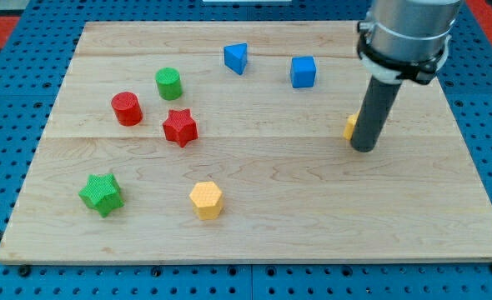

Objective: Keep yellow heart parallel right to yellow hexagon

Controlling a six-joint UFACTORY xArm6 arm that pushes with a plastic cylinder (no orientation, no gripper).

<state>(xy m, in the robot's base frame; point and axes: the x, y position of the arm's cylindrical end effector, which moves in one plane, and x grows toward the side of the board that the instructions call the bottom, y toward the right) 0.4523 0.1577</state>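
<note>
The yellow hexagon [206, 200] lies at the lower middle-left of the wooden board [254, 225]. A yellow block [349, 127], mostly hidden behind my rod, lies at the right side of the board; its shape cannot be made out. My tip [363, 149] stands on the board touching that yellow block's right side, far to the right of the hexagon and a little higher in the view.
A red cylinder [127, 108], a green cylinder [168, 83] and a red star [179, 127] lie at the upper left. A green star [101, 193] lies at the lower left. A blue triangle [236, 57] and a blue cube [303, 72] lie near the top.
</note>
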